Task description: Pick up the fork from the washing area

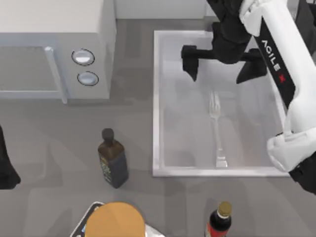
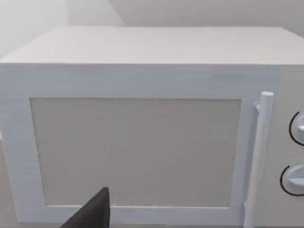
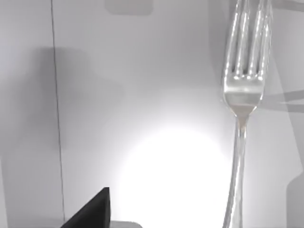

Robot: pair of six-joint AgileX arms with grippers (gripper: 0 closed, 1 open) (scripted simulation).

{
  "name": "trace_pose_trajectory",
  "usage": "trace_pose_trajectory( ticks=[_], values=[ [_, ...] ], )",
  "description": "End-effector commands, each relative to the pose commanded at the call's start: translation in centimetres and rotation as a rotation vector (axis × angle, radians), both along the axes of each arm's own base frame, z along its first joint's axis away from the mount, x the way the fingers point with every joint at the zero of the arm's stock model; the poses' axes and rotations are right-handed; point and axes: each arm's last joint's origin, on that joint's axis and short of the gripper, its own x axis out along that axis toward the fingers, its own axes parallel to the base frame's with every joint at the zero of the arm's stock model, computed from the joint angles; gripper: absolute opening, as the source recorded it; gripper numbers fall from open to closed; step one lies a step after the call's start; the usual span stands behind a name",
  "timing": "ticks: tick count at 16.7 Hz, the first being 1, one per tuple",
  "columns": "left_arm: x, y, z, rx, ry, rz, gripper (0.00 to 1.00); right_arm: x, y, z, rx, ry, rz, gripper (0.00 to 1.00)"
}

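Observation:
The silver fork (image 1: 216, 129) lies flat on the pale floor of the white sink basin (image 1: 157, 103), tines toward the far end and handle toward the near rim. My right gripper (image 1: 224, 73) hovers open over the far part of the basin, its two black fingers spread wide just beyond the tines, with nothing between them. The right wrist view looks down on the fork (image 3: 241, 99) and one dark fingertip (image 3: 92, 211). My left arm is parked at the table's left edge, one dark fingertip (image 2: 92, 211) showing in its wrist view.
A white microwave (image 1: 54, 47) with two round knobs stands at the back left, facing the left wrist camera (image 2: 142, 133). A dark bottle (image 1: 112, 159) stands left of the basin. A red-labelled bottle (image 1: 219, 222) and a round wooden-topped object (image 1: 116, 219) sit at the near edge.

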Motion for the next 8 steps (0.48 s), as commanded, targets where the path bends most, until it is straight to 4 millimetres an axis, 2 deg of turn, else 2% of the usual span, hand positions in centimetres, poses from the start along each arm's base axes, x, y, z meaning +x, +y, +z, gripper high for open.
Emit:
trace_pose_trajectory(
  ticks=[5, 6, 8],
  values=[
    [0.0, 0.0, 0.0, 0.000, 0.000, 0.000, 1.00, -0.1, 0.0, -0.2, -0.002, 0.004, 0.000, 1.00],
    [0.0, 0.0, 0.0, 0.000, 0.000, 0.000, 1.00, 1.1, 0.7, 0.3, 0.081, -0.150, 0.004, 1.00],
    [0.0, 0.0, 0.0, 0.000, 0.000, 0.000, 1.00, 1.2, 0.7, 0.2, 0.081, -0.151, 0.004, 1.00]
  ],
)
